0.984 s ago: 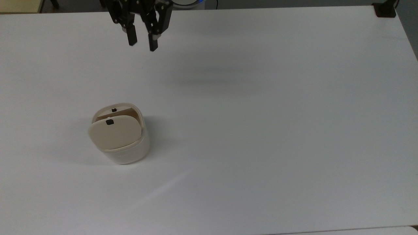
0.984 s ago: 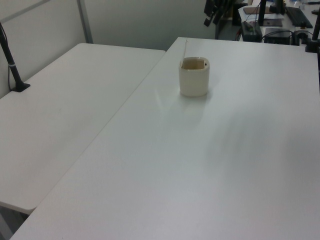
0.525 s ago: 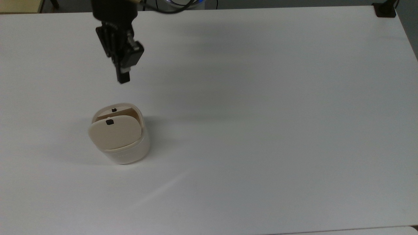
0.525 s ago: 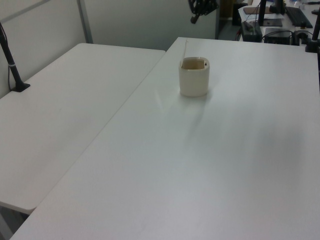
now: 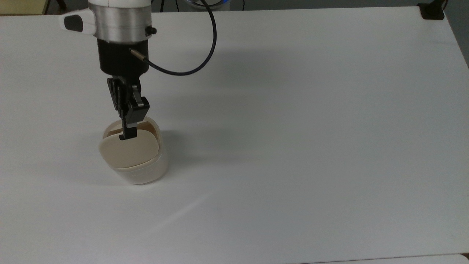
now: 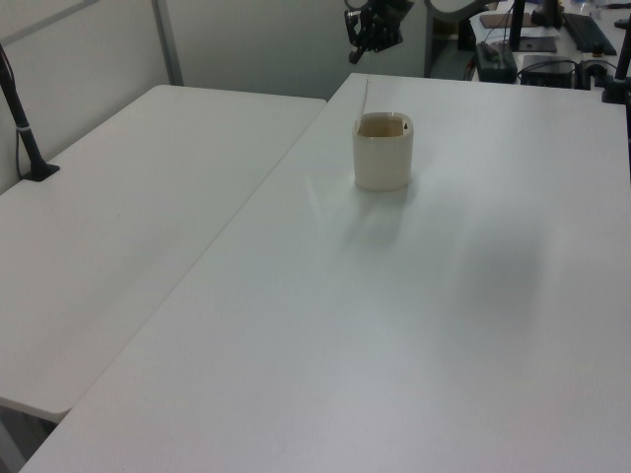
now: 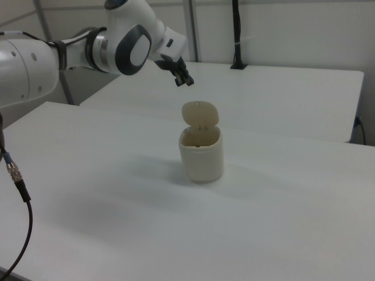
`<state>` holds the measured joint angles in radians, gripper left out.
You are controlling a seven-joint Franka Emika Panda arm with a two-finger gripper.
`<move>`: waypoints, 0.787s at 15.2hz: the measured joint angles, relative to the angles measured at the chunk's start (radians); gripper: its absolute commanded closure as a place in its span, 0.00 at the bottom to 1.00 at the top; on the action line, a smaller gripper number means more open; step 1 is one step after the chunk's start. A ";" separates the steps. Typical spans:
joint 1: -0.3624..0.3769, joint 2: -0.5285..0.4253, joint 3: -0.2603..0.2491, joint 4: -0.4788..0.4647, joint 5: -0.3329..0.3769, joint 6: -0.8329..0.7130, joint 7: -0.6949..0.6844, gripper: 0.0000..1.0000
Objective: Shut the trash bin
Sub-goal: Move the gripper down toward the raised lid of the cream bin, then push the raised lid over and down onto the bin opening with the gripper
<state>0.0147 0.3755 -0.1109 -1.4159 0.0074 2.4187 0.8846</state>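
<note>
The trash bin [image 5: 143,170] is a small cream tub on the white table, in the top view's left half. Its beige lid [image 5: 130,150] stands raised on its hinge, leaving the mouth uncovered. In the right view the lid [image 7: 200,113] stands nearly upright above the body [image 7: 201,153]. My gripper [image 5: 127,136] overlaps the lid's far edge in the top view and covers its black mark. The right view puts the gripper [image 7: 186,81] up in the air, left of the lid and apart from it. In the left view the gripper [image 6: 362,41] hangs well above the bin [image 6: 383,153].
A black cable [image 5: 190,69] loops off the wrist over the table. A black mount [image 5: 432,11] sits at the top view's upper right corner. A second white table [image 6: 128,197] adjoins in the left view, with a black pole [image 6: 22,123] clamped to it.
The gripper has come from the table's far edge toward the bin, now over its lid in the top view, and the wrist has turned edge-on. The bin and lid have not moved.
</note>
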 measured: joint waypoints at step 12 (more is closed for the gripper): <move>-0.003 0.038 -0.007 -0.007 -0.095 0.007 0.005 1.00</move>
<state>0.0119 0.4134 -0.1178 -1.4233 -0.0878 2.4259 0.8899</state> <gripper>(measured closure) 0.991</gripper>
